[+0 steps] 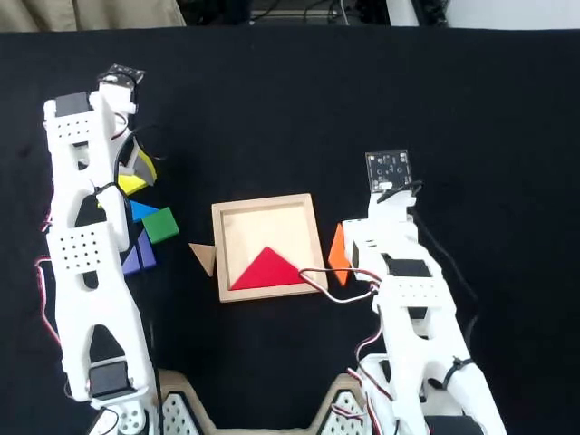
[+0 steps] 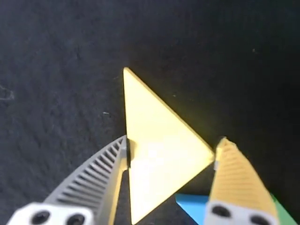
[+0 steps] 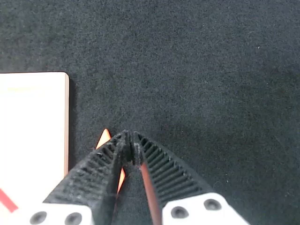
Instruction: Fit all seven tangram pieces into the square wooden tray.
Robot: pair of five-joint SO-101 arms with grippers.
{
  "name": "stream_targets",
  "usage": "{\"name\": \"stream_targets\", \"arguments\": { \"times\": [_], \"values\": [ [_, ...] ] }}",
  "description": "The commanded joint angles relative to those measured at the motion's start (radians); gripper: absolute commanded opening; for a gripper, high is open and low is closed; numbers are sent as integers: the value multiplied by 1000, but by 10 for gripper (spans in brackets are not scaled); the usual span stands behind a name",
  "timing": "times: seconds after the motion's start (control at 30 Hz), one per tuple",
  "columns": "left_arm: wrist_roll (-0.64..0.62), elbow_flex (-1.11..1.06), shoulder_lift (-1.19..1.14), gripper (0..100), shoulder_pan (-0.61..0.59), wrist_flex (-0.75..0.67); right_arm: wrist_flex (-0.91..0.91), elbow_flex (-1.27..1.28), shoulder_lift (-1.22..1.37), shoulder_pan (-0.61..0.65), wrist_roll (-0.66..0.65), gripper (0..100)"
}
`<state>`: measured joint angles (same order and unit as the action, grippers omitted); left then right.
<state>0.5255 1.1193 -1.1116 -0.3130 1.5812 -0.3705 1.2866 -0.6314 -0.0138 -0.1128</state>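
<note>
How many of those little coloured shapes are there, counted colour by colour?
red triangle: 1
orange piece: 1
yellow triangle: 1
blue piece: 1
green square: 1
purple piece: 1
plain wooden triangle: 1
Total: 7

soft, even light on a matte black cloth [image 1: 272,109]; pale things glare.
in the high view the cloth soaks up light and barely shows shadows. close up, the yellow triangle [image 2: 159,154] shines almost white at its middle, and the wooden tray [image 3: 33,126] washes out to blank white.
</note>
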Motion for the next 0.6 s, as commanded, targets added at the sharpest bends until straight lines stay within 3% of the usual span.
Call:
{"name": "stream_targets", "arguments": {
  "times": [0.0, 0.33, 0.47, 0.57],
  "values": [
    [29, 54, 14, 150, -10, 8, 21, -12, -19, 17, 0, 15],
    [34, 77, 28, 152, -2, 48, 21, -12, -19, 17, 0, 15],
    [114, 171, 28, 278, -27, 138, 21, -12, -19, 17, 0, 15],
    [203, 295, 28, 302, -64, 181, 21, -12, -19, 17, 0, 15]
  ]
}}
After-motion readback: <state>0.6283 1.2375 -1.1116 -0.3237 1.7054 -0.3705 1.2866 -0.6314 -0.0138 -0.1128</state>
